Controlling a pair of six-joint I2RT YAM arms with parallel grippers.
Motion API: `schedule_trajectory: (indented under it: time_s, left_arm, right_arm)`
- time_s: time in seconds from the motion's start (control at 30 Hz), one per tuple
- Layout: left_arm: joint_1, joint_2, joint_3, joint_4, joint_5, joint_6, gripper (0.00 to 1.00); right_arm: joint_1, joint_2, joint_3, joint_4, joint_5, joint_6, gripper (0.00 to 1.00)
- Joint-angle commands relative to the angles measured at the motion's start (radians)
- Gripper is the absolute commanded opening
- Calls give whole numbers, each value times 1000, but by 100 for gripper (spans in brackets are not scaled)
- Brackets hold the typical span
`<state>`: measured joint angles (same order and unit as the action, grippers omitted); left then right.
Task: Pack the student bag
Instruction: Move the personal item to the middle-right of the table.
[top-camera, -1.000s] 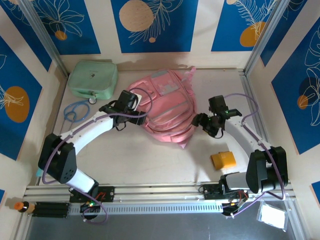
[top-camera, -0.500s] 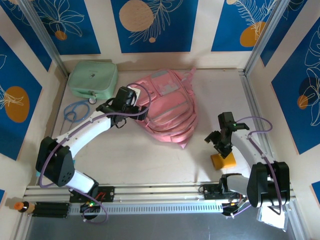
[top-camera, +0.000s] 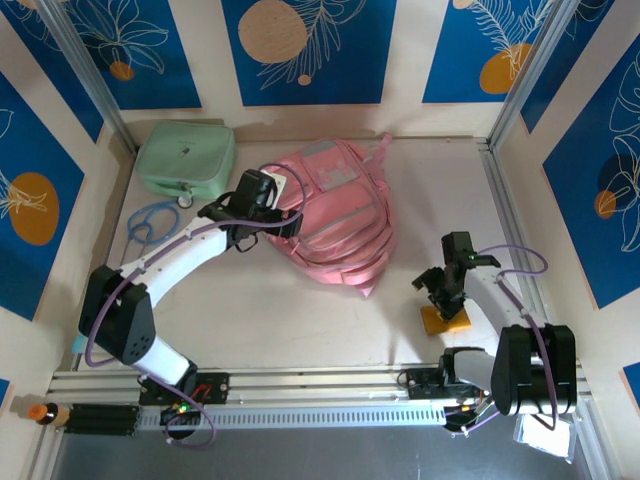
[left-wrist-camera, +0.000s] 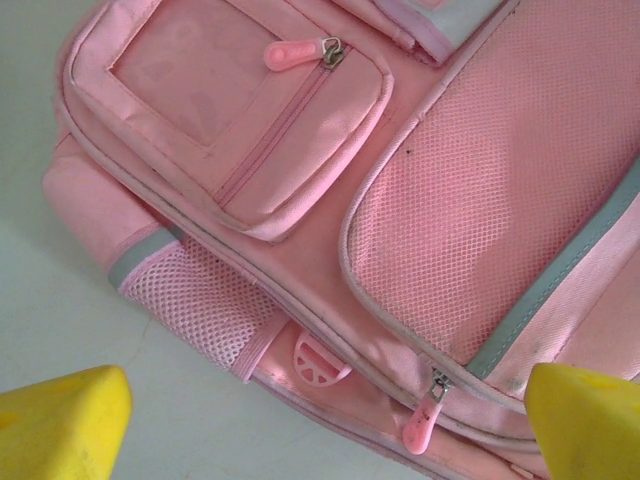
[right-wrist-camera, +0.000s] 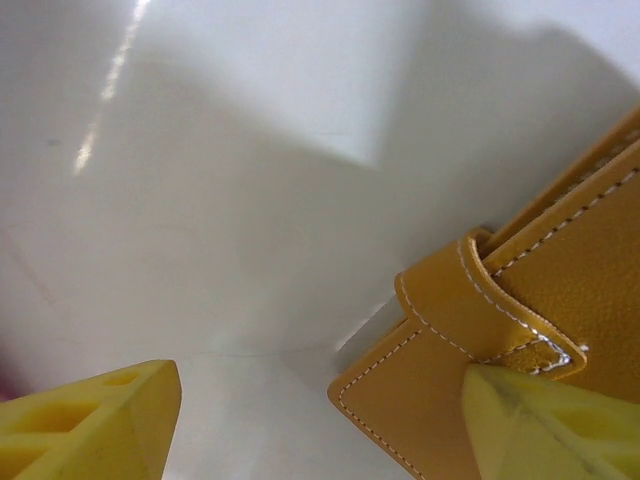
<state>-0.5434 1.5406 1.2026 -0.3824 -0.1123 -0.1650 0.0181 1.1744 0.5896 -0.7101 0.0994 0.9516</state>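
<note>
my left end effector (left-wrist-camera: 325, 425) wide open, empty, over backpack (top-camera: 335, 215) | my right end effector (right-wrist-camera: 320, 425) open, empty, above wallet (right-wrist-camera: 560, 270) | wallet partly hidden, edges cut off

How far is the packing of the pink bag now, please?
Done: nothing looks packed; the student bag lies flat, and its visible pocket zips are shut. In hand: the open right claw stands over an edge of the yellow wallet and is not closed on it; the open left claw hovers at the bag's side. Left: open the bag, load the wallet, and probably the mint-green case and blue cord.
</note>
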Motion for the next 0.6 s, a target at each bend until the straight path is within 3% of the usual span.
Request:
schedule_trajectory:
  time_s: [0.0, 0.23, 0.37, 0.57]
  left_arm:
    - [10, 6, 40, -7, 30, -20, 100]
    - [10, 16, 41, 2, 55, -37, 100]
    - [10, 15, 42, -6, 53, -41, 100]
    - [-4, 20, 57, -27, 46, -38, 100]
  right_arm:
    - [35, 14, -34, 198, -154, -9, 74]
    - [61, 123, 59, 322, -260, -96, 71]
    - [68, 93, 114, 195, -198, -51, 69]
    - [74, -51, 117, -13, 17, 46, 68]
